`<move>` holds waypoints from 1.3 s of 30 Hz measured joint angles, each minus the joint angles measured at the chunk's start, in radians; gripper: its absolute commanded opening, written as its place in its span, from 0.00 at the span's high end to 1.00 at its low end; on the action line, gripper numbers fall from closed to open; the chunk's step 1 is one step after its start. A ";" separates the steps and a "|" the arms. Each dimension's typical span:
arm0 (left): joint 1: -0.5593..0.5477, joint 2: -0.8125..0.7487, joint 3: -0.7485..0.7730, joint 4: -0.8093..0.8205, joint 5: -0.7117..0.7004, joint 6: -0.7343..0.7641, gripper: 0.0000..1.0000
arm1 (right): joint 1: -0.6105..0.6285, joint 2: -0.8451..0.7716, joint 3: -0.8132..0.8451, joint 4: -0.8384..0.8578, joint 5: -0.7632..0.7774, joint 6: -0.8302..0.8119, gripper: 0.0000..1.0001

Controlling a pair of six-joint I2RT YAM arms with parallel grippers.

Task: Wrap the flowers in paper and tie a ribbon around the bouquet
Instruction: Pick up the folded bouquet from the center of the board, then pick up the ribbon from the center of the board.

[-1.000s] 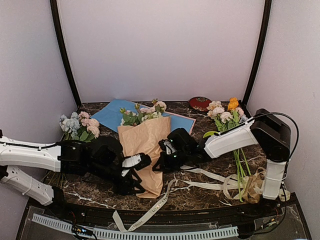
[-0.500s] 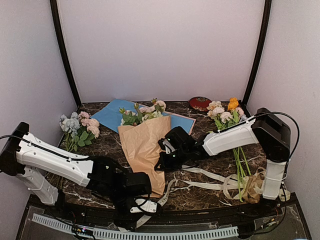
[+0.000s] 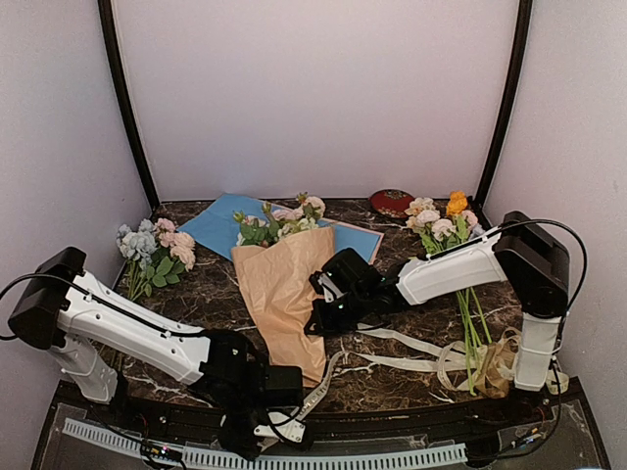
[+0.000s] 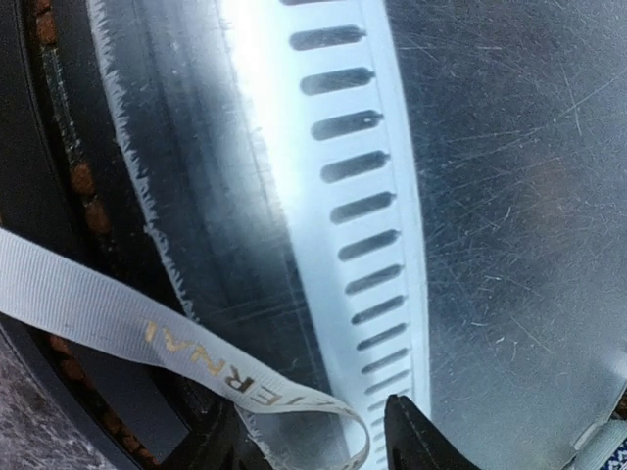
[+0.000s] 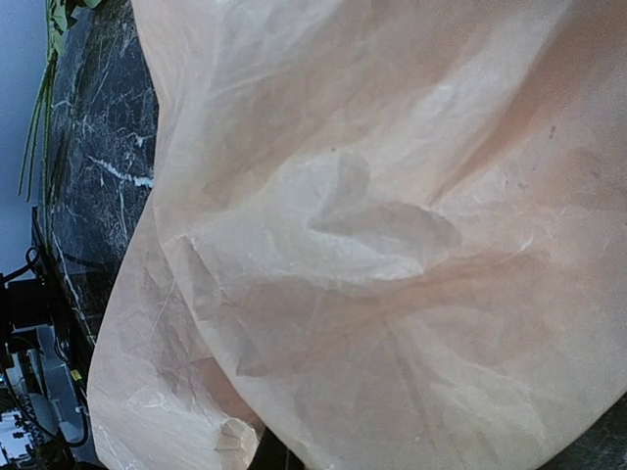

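While bent low past near edge of tabletop (image 3: 196, 294), hung left tool (image 3: 266, 429) by ribbon (image 3: 315, 390) tail draped off that edge; saw lettered strip just beside one fingertip (image 4: 416, 439) in wrist view; jaw about half open, could not tell any grip. Farther in, set right tool (image 3: 318, 315), closed tight, against right side of paper (image 3: 284, 323) cone; hold on it unclear. Lay mid-tabletop as bouquet (image 3: 279, 266), flowers (image 3: 286, 217) poking from far end, atop blue sheet (image 3: 211, 227).

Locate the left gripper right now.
Top view: the left gripper is over the table's near edge, left of centre, beside the ribbon's hanging end, nearer than the bouquet's tip.
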 measured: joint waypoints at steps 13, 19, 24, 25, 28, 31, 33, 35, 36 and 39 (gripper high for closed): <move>0.001 0.008 0.021 -0.029 -0.196 -0.022 1.00 | -0.002 0.006 0.062 -0.073 0.003 -0.026 1.00; 0.087 -0.023 0.037 -0.059 -0.392 -0.028 1.00 | -0.025 -0.009 0.067 -0.074 -0.031 -0.021 1.00; 0.151 -0.013 -0.003 -0.050 -0.448 0.011 1.00 | -0.053 -0.023 0.074 -0.076 -0.053 -0.022 1.00; 0.160 0.008 -0.006 -0.050 -0.456 0.016 1.00 | -0.056 -0.023 0.078 -0.078 -0.056 -0.022 1.00; 0.194 0.034 0.011 -0.064 -0.479 0.021 1.00 | -0.061 -0.023 0.095 -0.090 -0.060 -0.024 1.00; 0.281 0.035 0.013 -0.063 -0.504 0.011 1.00 | -0.062 -0.030 0.103 -0.103 -0.061 -0.026 1.00; 0.365 0.036 0.010 -0.062 -0.537 0.003 1.00 | -0.066 -0.042 0.103 -0.112 -0.057 -0.028 1.00; 0.428 0.036 0.003 -0.061 -0.574 -0.007 1.00 | -0.071 -0.056 0.103 -0.120 -0.056 -0.029 1.00; 0.462 0.037 0.000 -0.060 -0.597 -0.012 1.00 | -0.074 -0.064 0.103 -0.124 -0.056 -0.029 1.00; 0.549 0.044 -0.002 -0.055 -0.651 -0.029 1.00 | -0.075 -0.080 0.103 -0.127 -0.056 -0.032 1.00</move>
